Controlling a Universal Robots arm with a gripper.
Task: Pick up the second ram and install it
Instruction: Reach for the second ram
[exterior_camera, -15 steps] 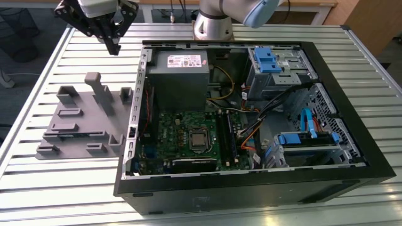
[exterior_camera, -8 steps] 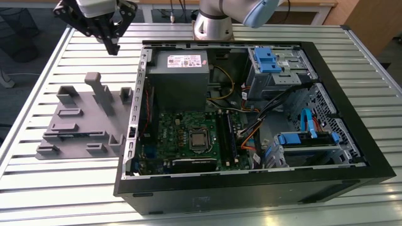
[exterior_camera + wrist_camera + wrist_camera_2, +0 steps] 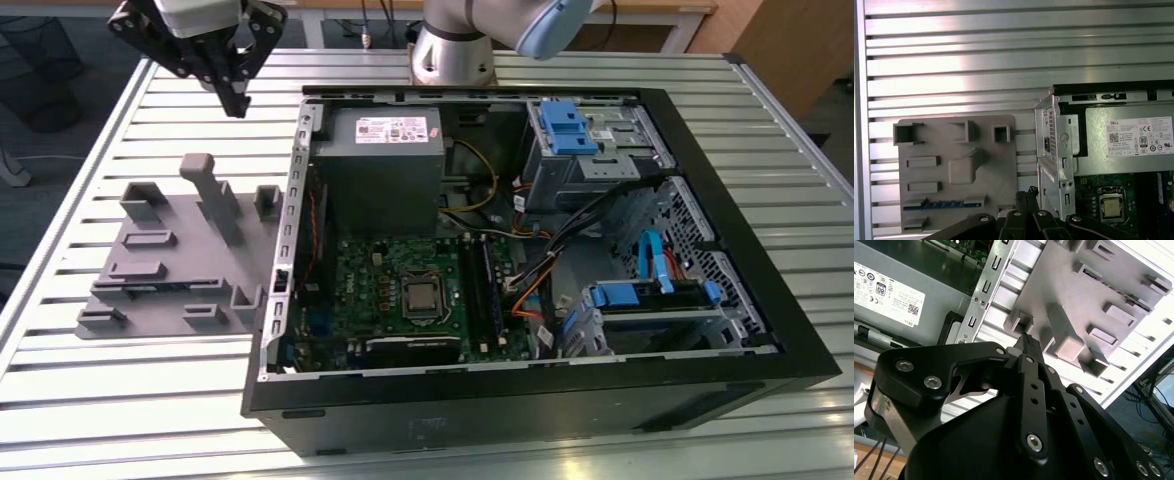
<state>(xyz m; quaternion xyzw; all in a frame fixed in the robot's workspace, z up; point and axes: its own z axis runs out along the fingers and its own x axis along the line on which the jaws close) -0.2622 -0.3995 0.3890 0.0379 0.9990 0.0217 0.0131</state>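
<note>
Black-fingered and empty, hovering with gripper (image 3: pixel 238 103) tips pinched together over the slatted metal table (image 3: pixel 80 400) near its far corner on the exterior view's left, apart from the second ram (image 3: pixel 939 204) sitting edge-on in the grey fixture (image 3: pixel 187 262) beside the open computer case (image 3: pixel 534 400).
</note>
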